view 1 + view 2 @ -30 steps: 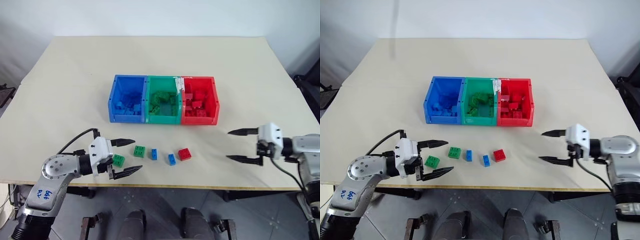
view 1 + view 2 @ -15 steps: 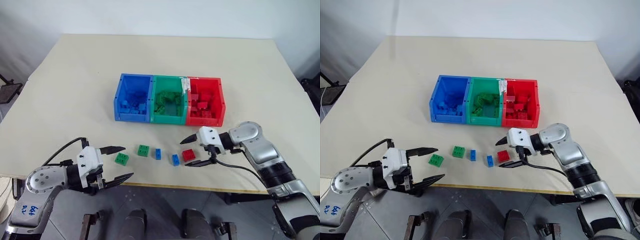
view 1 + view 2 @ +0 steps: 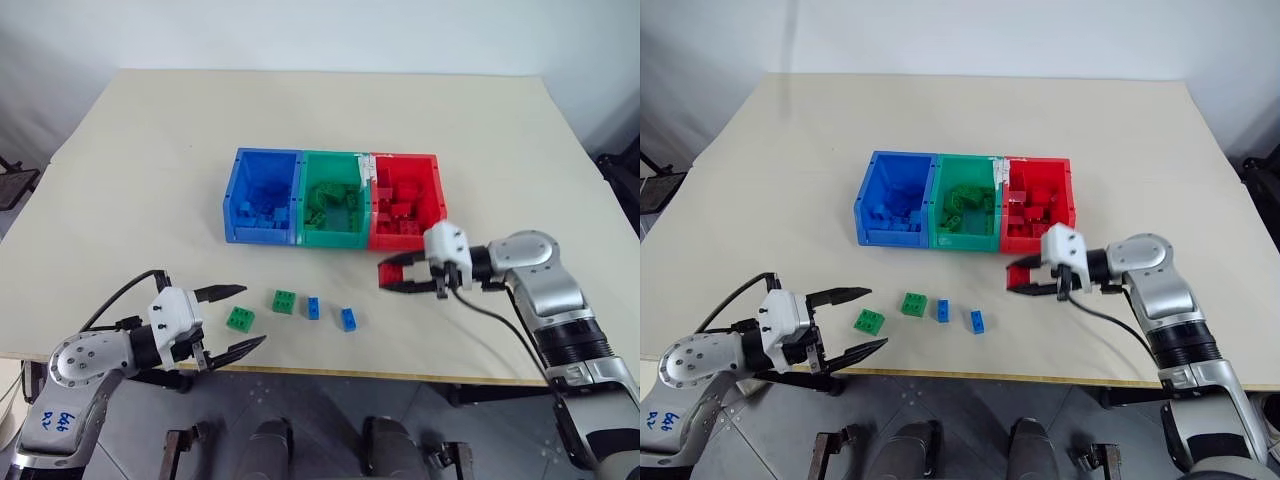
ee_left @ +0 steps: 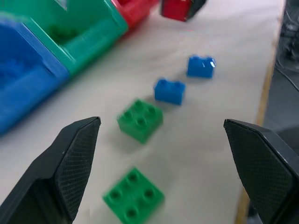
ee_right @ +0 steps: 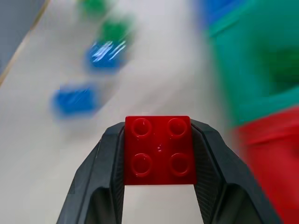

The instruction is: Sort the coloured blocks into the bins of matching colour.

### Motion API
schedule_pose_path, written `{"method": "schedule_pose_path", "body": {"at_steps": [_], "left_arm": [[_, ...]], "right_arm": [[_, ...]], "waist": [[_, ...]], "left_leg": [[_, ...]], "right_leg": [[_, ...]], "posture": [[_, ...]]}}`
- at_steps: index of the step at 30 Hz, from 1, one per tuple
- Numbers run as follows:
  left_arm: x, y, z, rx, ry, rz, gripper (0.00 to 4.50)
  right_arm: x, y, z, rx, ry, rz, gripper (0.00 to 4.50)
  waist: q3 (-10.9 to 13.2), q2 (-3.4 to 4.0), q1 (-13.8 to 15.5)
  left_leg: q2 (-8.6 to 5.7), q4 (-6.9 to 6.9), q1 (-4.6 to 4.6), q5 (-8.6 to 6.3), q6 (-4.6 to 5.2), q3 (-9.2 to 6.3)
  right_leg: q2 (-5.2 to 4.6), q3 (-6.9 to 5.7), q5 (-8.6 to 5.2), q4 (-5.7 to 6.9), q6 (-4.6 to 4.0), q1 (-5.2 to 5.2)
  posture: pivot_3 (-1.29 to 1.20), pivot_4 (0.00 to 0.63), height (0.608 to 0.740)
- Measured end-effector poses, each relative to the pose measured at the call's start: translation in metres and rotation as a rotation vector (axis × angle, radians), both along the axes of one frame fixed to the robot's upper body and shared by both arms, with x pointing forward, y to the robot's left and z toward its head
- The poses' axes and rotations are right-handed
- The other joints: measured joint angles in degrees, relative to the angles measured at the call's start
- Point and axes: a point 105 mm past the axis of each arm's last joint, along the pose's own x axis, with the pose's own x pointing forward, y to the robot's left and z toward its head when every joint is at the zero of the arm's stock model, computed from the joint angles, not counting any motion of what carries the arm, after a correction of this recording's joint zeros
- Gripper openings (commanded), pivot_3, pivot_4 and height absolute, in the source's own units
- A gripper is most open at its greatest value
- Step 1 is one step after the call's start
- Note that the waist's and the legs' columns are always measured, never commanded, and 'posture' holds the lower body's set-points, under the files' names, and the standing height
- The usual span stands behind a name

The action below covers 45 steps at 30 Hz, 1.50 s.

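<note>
Riding between the two black fingers of the right pincer [image 3: 392, 277] is a red block [image 5: 160, 150], clamped squarely by its sides with its four studs facing the wrist camera. It is hanging clear above the surface [image 3: 150, 150], just in front of the red bin [image 3: 437, 200] and not yet over its rim, so by my reading this block is partway through its carry, not delivered.

Lying loose on the surface nearer the front edge are four more blocks in a rough row: a green block [image 3: 240, 319] nearest the left pincer [image 3: 232, 319], a second green block [image 3: 284, 301] just beside it, then a blue block [image 3: 313, 307] and another blue block [image 3: 348, 319] toward the right. None is touching another.

The left pincer is standing wide open and holding nothing, its fingers reaching either side of the nearest green block without touching it.

Behind them the three joined bins are sitting in a row: the blue bin [image 3: 232, 190], the green bin [image 3: 306, 165] and the red one, each already holding a heap of bricks of its own colour, with no stray colours that I can make out.

Judging from this, most of the sorting is done; what is remaining is dropping the held red block, then two greens and two blues.
</note>
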Motion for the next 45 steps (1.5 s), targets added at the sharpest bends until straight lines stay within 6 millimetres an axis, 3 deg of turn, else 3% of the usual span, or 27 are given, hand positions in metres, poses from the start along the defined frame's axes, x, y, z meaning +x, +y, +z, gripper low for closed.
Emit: {"method": "schedule_pose_path", "body": {"at_steps": [3, 6, 9, 13, 15, 20, 29, 35, 42, 45], "left_arm": [[0.005, 0.010, 0.006, -0.038, -0.009, 0.054, 4.50], [0.005, 0.016, 0.011, -0.040, -0.024, 0.071, 4.50], [0.005, 0.018, 0.013, -0.046, -0.031, 0.078, 4.50], [0.005, 0.018, 0.013, -0.049, -0.028, 0.075, 4.50], [0.006, 0.017, 0.014, -0.049, -0.028, 0.070, 4.50], [0.009, 0.010, 0.015, -0.050, -0.028, 0.022, 4.50], [0.015, 0.003, 0.004, -0.027, -0.019, -0.066, 4.50], [0.011, 0.001, 0.001, -0.023, -0.013, -0.092, 4.50], [-0.009, 0.029, -0.020, -0.007, 0.048, 0.036, 4.50], [-0.013, 0.037, -0.021, -0.002, 0.052, 0.085, 4.50]], "right_arm": [[0.032, -0.015, 0.030, 0.131, -0.055, -0.200, 1.49], [0.062, -0.037, 0.044, 0.184, -0.075, -0.405, 1.49], [0.075, -0.044, 0.047, 0.228, -0.053, -0.477, 2.52], [0.076, -0.040, 0.041, 0.242, -0.023, -0.466, 3.92], [0.071, -0.039, 0.045, 0.263, -0.040, -0.428, 4.47], [0.032, -0.051, 0.037, 0.285, -0.053, -0.308, 4.47], [-0.047, -0.094, -0.028, -0.106, 0.088, -0.180, 4.47], [-0.058, -0.046, -0.036, -0.116, 0.117, 0.024, 4.47], [-0.059, 0.040, -0.063, -0.137, 0.161, 0.253, 4.47], [-0.048, 0.053, -0.067, -0.164, 0.124, 0.239, 4.47]], "waist": [[0.0, 0.00, -0.1], [0.0, 0.00, -0.1], [0.0, 0.00, -0.1], [0.0, 0.04, -0.1], [0.0, 0.05, 0.0], [0.0, 0.06, 0.6], [0.0, 0.08, -0.3], [0.1, 0.09, -1.3], [0.1, 0.08, -1.1], [0.0, 0.02, -0.1]], "left_leg": [[-0.01, 0.00, 0.00, 0.00, 0.00, 0.01], [-0.01, -0.06, -0.02, 0.00, 0.00, 0.03], [-0.01, -0.09, -0.03, -0.01, 0.01, 0.04], [-0.01, -0.08, -0.06, -0.02, 0.02, 0.05], [0.00, -0.08, -0.05, -0.02, 0.02, 0.05], [-0.03, -0.04, -0.09, -0.05, 0.06, 0.03], [0.05, -0.01, 0.00, -0.08, 0.08, 0.25], [0.12, 0.00, 0.09, -0.07, 0.06, 0.26], [0.20, 0.01, 0.06, -0.13, -0.01, 0.21], [0.15, 0.10, 0.04, -0.14, 0.00, 0.18]], "right_leg": [[0.00, 0.00, 0.00, 0.03, 0.00, -0.01], [0.00, 0.01, 0.00, 0.02, -0.01, -0.04], [0.00, 0.01, -0.01, 0.00, -0.01, -0.04], [0.00, 0.01, 0.00, -0.02, -0.01, -0.05], [0.00, 0.00, 0.00, -0.01, -0.01, -0.05], [-0.01, -0.01, 0.01, -0.05, 0.01, -0.01], [0.00, 0.04, 0.01, -0.02, 0.02, 0.00], [0.04, 0.09, 0.00, -0.04, 0.01, 0.00], [0.12, 0.13, -0.01, -0.01, -0.02, -0.04], [0.11, 0.15, 0.00, -0.08, -0.02, -0.03]], "posture": [[0.00, 0.150, 0.740], [0.00, 0.150, 0.740], [0.00, 0.150, 0.740], [0.00, 0.150, 0.740], [0.00, 0.150, 0.740], [0.00, 0.150, 0.740], [0.00, 0.150, 0.740], [0.00, 0.150, 0.740], [0.00, 0.150, 0.740], [0.00, 0.150, 0.740]]}}
